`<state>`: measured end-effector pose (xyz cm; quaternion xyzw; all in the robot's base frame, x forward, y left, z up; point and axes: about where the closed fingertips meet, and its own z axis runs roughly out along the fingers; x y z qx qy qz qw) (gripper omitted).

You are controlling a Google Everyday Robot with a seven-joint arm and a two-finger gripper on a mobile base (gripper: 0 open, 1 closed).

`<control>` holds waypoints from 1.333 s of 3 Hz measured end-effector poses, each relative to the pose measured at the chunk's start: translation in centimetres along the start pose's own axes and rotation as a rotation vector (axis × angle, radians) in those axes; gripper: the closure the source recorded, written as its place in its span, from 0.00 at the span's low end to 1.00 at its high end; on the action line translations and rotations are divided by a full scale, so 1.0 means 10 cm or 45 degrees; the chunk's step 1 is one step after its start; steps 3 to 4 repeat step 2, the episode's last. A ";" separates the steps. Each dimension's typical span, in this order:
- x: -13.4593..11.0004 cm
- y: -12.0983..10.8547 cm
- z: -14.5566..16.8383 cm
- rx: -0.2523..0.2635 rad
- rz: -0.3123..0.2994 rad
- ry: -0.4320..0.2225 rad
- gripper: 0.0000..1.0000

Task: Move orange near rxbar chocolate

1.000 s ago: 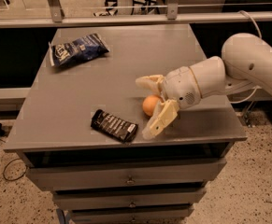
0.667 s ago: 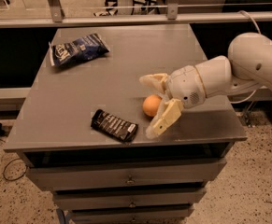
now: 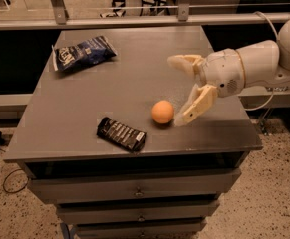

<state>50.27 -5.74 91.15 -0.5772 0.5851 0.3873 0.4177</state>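
Camera view from above and in front: since a second ago the gripper [image 3: 176, 91] has drawn back to the right, and the orange [image 3: 163, 112] that sat between its fingers now lies outside them, alone on the grey table top [image 3: 109, 91]. The orange rests just left of the tip of the lower finger [image 3: 197, 106]. I cannot tell whether the two touch. The rxbar chocolate [image 3: 121, 134] has not moved. It lies flat and slightly askew near the front edge, a little left of and nearer than the orange, with a gap between them.

The claw is spread wide and grips nothing, one finger reaching up and left over the table, the other angled down towards the orange. The thick white arm [image 3: 256, 63] comes in from the right edge, held roughly level above the table's right side.

A crinkled blue chip bag [image 3: 83, 52] sits at the far left corner, well apart from the rest. Below the top are stacked grey drawers [image 3: 134, 190] with small knobs. A metal rail [image 3: 134, 20] runs behind the table, and the floor [image 3: 269, 208] is speckled.
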 end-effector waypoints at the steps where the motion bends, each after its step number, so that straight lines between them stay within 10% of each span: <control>1: -0.27 -0.22 -0.62 0.105 -0.086 -0.102 0.00; 4: -0.27 -0.22 -0.62 0.104 -0.086 -0.102 0.00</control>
